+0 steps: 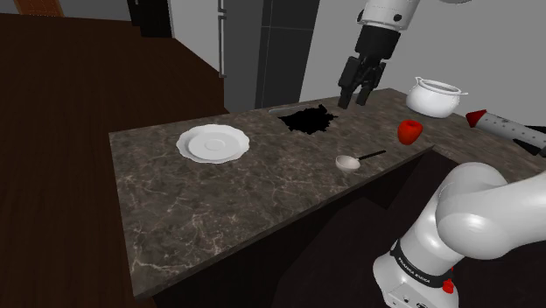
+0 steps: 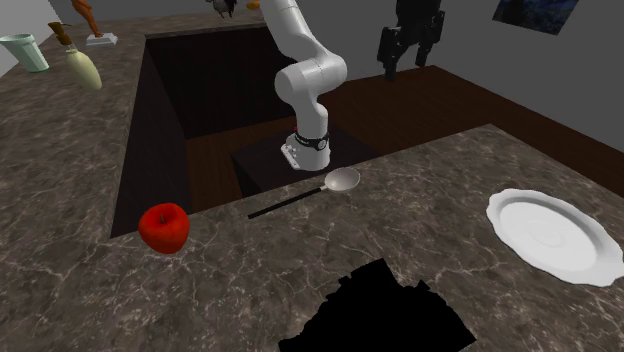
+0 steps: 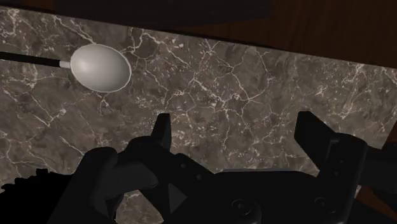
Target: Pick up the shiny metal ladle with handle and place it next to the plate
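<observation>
Since the ladle [image 1: 349, 162] is a pale rounded bowl on a thin dark handle, we judge it light and stiff, not fragile, and probably slick if it is the metal the task names, though it looks matte grey rather than shiny. It lies flat on the marbled tabletop [image 1: 219, 206], close to the edge nearest the arm's stand and well apart from the white plate [image 1: 213, 143]. Its handle runs along that edge, away from the plate. The gripper [image 1: 354, 98] hangs high above the tabletop with its fingers spread and nothing between them. In the wrist view the ladle's bowl [image 3: 100, 68] sits beyond the fingers and off to one side of the gap. We would take hold across the handle just behind the bowl, where most of the weight should sit, so the ladle does not tip. The curved bowl would likely squirt out of flat fingers, and the handle lies so low that the fingertips must come almost down to the stone. As for writing, a dark band on the arm's base [image 1: 411, 267] seems to carry small lettering, but we cannot read it. Neither ladle nor plate shows any label.
</observation>
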Controlling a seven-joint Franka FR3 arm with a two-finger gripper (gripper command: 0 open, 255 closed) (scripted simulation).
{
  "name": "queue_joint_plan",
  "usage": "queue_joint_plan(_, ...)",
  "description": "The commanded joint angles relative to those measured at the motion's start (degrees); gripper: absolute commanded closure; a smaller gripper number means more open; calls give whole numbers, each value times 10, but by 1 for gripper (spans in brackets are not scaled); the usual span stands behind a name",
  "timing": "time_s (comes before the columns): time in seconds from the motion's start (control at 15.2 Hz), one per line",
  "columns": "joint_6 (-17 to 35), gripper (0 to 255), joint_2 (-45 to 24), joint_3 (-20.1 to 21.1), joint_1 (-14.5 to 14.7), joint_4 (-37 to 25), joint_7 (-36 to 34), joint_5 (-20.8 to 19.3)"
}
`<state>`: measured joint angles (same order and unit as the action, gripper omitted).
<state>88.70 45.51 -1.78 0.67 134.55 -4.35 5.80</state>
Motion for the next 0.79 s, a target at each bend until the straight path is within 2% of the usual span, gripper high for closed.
queue_joint_plan(0.0, 0, 0, 0, 0, 0, 0, 0, 0)
queue_joint_plan(0.4, 24, 0, 85, -56, 28, 117, 180, -82)
queue_joint_plan(0.73, 53, 0, 140, -122, 39, 196, 334, -173)
